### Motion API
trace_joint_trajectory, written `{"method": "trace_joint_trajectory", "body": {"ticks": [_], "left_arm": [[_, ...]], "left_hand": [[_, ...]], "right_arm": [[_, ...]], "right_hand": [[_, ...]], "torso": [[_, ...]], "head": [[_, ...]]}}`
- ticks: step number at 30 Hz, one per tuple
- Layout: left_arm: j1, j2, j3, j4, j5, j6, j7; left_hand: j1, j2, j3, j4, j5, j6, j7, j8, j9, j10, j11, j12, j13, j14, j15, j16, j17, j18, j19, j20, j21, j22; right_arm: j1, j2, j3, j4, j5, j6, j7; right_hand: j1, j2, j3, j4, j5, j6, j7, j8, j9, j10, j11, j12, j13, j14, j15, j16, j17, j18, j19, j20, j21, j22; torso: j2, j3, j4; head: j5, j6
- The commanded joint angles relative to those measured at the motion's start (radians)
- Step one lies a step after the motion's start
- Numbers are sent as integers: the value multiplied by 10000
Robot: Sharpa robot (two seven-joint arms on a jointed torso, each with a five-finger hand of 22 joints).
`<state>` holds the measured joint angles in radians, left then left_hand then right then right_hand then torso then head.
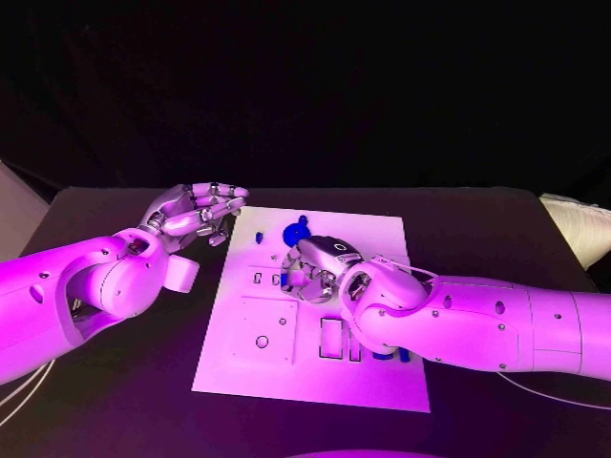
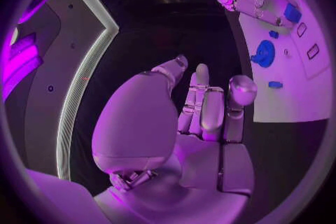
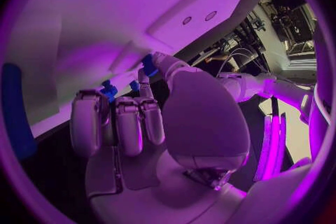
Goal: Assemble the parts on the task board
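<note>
My right hand (image 1: 317,270) presses fingertips on a blue part (image 3: 149,64) mid-board (image 1: 374,386); I should seat it squarely, while my left hand (image 1: 196,212), curled and empty, hovers at the board's far corner.

A black table (image 1: 498,229) with a pale object (image 1: 588,229) at its edge.

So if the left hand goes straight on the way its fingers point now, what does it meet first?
Probably the task board: the left hand points at its far left corner, near a small blue part. Its height above the table is unclear.
</note>
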<state>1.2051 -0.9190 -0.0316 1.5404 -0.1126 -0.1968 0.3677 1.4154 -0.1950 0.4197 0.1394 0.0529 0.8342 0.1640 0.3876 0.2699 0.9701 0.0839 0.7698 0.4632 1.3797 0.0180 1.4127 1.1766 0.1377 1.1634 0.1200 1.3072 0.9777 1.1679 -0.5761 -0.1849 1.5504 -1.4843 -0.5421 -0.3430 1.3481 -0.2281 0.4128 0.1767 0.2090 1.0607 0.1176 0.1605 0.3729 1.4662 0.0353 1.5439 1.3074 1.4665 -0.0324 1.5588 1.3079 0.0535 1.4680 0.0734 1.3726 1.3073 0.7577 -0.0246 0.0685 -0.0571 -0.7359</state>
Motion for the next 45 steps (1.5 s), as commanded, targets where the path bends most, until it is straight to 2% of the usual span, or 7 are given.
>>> {"method": "trace_joint_trajectory", "body": {"ticks": [1, 20, 24, 26, 30, 40, 45], "left_arm": [[4, 8, 4, 15, -65, 202, 22], [4, 2, 2, 9, -128, 212, -41], [4, 1, 2, 9, -134, 207, -46], [4, 1, 1, 8, -136, 206, -46], [4, 2, 1, 7, -140, 205, -47], [4, 4, 1, -14, -161, 213, -45], [3, 0, -1, -32, -170, 220, -42]], "left_hand": [[-79, 2, 63, 5, -30, -59, -18, 61, 12, -46, -8, 64, 17, 63, 0, 48, 9, -157, 82, -2, 20, 12], [-80, -10, 75, 1, -30, -82, -17, 65, 8, -62, -8, 90, 24, 131, 0, 110, 131, -173, 144, -3, 70, 94], [-80, -10, 79, 0, -31, -84, -18, 68, 8, -61, -8, 100, 27, 145, 0, 124, 156, -178, 161, -3, 85, 117], [-80, -10, 79, 0, -31, -84, -18, 68, 8, -61, -8, 100, 27, 145, 0, 124, 156, -178, 161, -3, 85, 117], [-80, -10, 79, 0, -31, -84, -18, 68, 8, -61, -8, 100, 27, 145, 0, 124, 156, -178, 161, -3, 85, 117], [-76, -9, 86, -4, -31, -84, -20, 75, 8, -60, -10, 114, 31, 156, 0, 137, 175, -181, 175, -4, 99, 137], [-66, -12, 97, -13, -31, -84, -23, 84, 9, -63, -13, 131, 36, 185, -1, 165, 230, -186, 195, -4, 118, 165]], "right_arm": [[-21, -7, -11, -20, -122, 179, -105], [-21, -31, -12, 24, -95, -225, 4], [-21, -33, -12, 59, -87, -313, 49], [-21, -32, -12, 68, -97, -340, 54], [-22, -46, -12, 82, -151, -390, 40], [-18, -305, -4, 349, -279, -584, 202], [43, -668, 41, 650, -217, -376, 606]], "right_hand": [[-106, 1, -42, 45, -64, -92, 26, -67, -20, 842, 28, -60, 2371, 942, 14, -16, 2184, -23, -62, 2, -66, 1062], [-347, -238, -499, 149, -57, -710, 250, -341, -151, 624, 239, -376, 2130, 927, 200, -38, 2126, 24, -165, 174, -307, 927], [-157, -41, -451, 96, -74, -506, 199, -216, -105, 686, 198, -286, 2199, 937, 178, -24, 2170, 6, -106, 176, -221, 1004], [40, 146, -273, 8, -185, -205, 94, -43, -43, 738, 112, -214, 2254, 949, 116, -9, 2220, -11, -53, 141, -139, 1073], [136, 205, -149, -64, -248, -94, 40, 28, -18, 743, 60, -211, 2256, 952, 70, -5, 2232, -17, -35, 100, -115, 1098], [-142, -187, -383, -6, -107, -268, 92, -38, -58, 733, 95, -232, 2242, 956, 79, -1, 2249, -21, -33, 76, -140, 1103], [-188, -290, -598, 25, -79, -464, 145, -138, -104, 729, 139, -239, 2237, 958, 113, 2, 2259, -22, -31, 98, -150, 1109]], "torso": [[-3, 3, -2], [6, 2, 2], [4, -1, 14], [3, -2, 15], [-7, -3, 7], [-11, 6, -2], [-16, 5, -2]], "head": [[-3, -2], [-25, -5], [-37, -13], [-37, -11], [-28, -16], [-17, 7], [-2, -3]]}}
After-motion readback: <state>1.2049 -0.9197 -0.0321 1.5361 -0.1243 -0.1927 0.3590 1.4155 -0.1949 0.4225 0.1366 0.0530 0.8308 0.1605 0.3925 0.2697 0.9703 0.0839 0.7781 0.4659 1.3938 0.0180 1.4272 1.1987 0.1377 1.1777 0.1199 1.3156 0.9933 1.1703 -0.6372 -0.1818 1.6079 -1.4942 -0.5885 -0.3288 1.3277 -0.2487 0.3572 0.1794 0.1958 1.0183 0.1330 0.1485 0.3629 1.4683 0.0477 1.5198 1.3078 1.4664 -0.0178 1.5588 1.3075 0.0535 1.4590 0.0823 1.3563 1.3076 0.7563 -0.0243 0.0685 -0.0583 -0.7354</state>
